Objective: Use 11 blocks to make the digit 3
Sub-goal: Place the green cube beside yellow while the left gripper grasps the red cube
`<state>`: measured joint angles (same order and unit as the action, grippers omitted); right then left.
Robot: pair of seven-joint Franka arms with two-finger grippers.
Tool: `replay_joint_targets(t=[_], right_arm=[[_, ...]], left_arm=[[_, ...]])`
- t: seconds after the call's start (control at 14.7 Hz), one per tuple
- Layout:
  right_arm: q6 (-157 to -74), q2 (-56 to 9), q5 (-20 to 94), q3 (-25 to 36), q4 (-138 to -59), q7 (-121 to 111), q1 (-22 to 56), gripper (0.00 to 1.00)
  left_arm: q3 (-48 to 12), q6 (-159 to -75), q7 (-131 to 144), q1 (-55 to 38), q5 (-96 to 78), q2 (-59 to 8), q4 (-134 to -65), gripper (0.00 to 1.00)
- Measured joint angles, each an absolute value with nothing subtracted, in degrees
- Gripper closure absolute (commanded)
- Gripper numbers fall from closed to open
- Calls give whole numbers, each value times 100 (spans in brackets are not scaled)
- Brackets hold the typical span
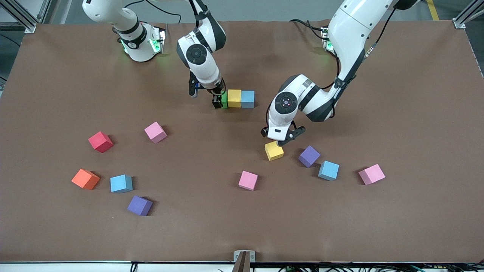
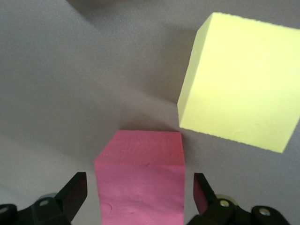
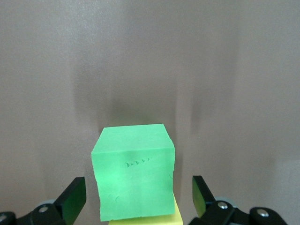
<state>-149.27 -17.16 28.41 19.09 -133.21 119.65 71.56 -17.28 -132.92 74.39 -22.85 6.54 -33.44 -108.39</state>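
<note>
Right gripper (image 1: 217,101) low at the green cube (image 1: 224,99), fingers apart and clear of its sides; cube resting on the worktop (image 1: 242,234), touching the yellow cube (image 1: 234,98), light blue cube (image 1: 248,98) beyond it — likely first bar of the digit 3. Left gripper (image 1: 284,140) spread wide just above a pink-red cube beside the loose yellow cube (image 1: 273,150), holding nothing; probably lining up a pick. Remaining cubes scattered nearer the front camera.

Brown table (image 1: 397,94), row of green (image 1: 224,100), yellow (image 1: 234,98), blue cubes (image 1: 248,98), loose cubes scattered nearer camera.
</note>
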Motion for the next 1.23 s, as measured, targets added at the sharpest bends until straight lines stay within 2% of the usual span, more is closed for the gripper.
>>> replay_joint_targets(t=[0.75,0.95,1.23], right_arm=[[-14135,-1565,2841,2158,-13016,11984,7159,0],[-13439,-1468,2692,2454,-12730,11962,7159,0],[-11994,-1386,1881,3101,-11818,11745,7156,0]], left_arm=[[-1746,-13292,7447,-2319,655,-3353,-10820,0],[-1755,-13292,7447,-2322,655,-3363,-10820,0],[-1755,-13292,7445,-2322,655,-3401,-10819,1]])
